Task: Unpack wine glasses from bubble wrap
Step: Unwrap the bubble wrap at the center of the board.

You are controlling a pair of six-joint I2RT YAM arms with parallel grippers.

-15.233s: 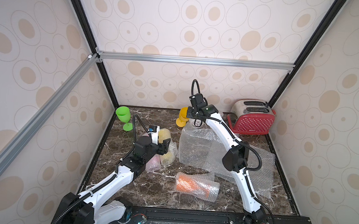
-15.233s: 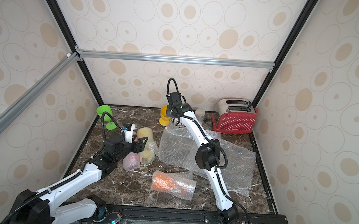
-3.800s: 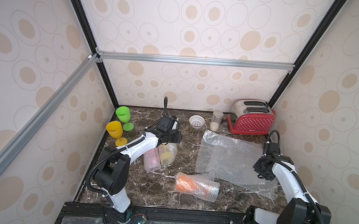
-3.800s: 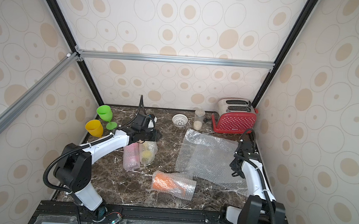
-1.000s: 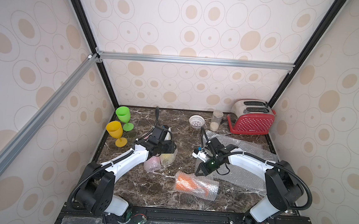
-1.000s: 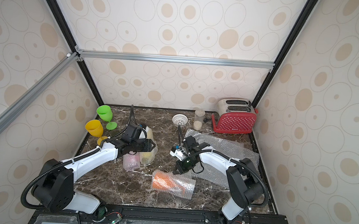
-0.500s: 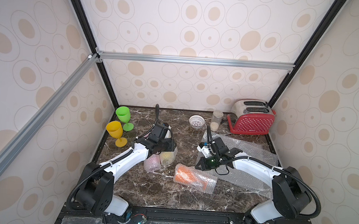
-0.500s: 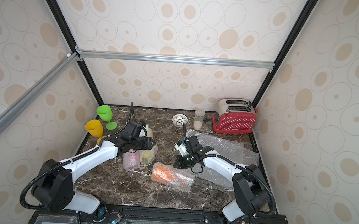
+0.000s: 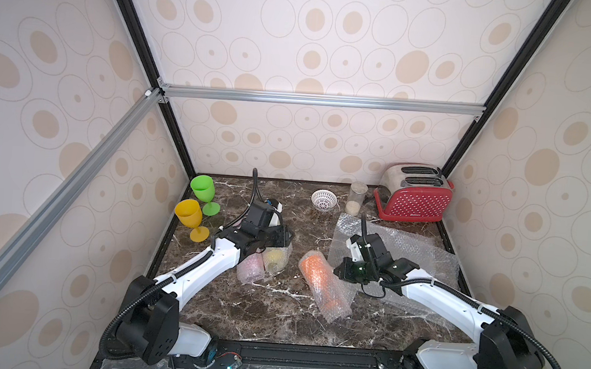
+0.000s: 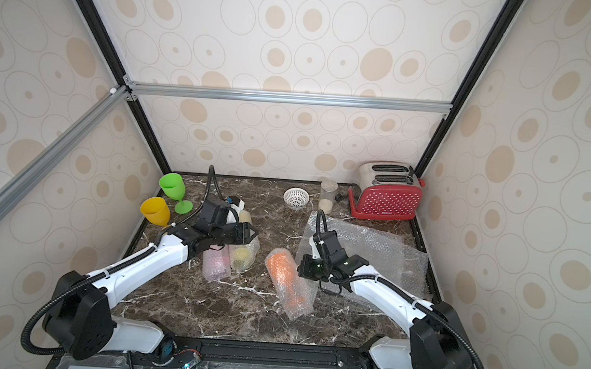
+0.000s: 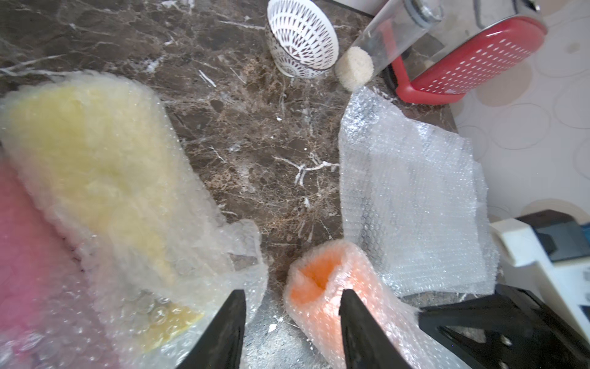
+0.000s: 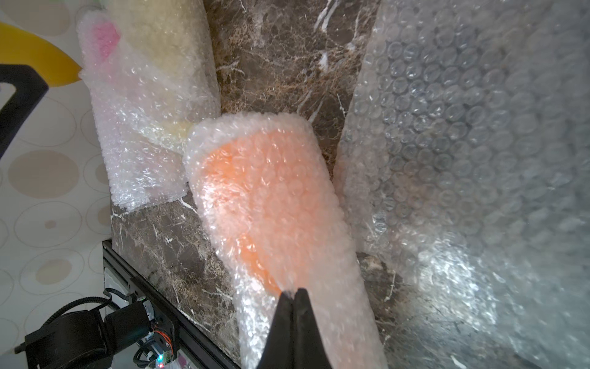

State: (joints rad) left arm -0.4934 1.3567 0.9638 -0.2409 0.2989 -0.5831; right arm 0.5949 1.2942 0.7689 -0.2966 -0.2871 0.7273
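Note:
An orange wine glass lies in a bubble wrap tube (image 9: pixel 326 283) (image 10: pixel 289 281) at mid-table. My right gripper (image 9: pixel 335 272) (image 12: pixel 293 291) is shut, pinching the wrap on the tube's side. My left gripper (image 9: pixel 283 236) (image 11: pixel 292 300) hangs open above the table, with nothing between its fingers. It is just over a wrapped yellow glass (image 9: pixel 274 258) (image 11: pixel 95 166) and a wrapped pink glass (image 9: pixel 250 269) (image 11: pixel 28 255). The orange tube's open end (image 11: pixel 316 274) points toward it. Bare green (image 9: pixel 203 188) and yellow (image 9: pixel 188 213) glasses stand upright at the back left.
Large flat bubble wrap sheets (image 9: pixel 410 254) (image 10: pixel 375 248) lie under and behind my right arm. A white perforated bowl (image 9: pixel 324 200), a clear jar (image 9: pixel 355 198) and a red toaster (image 9: pixel 414 200) stand along the back wall.
My right gripper has swung the orange tube from lying crosswise near the front to pointing back-left, nearer the left gripper. The left jaws have narrowed.

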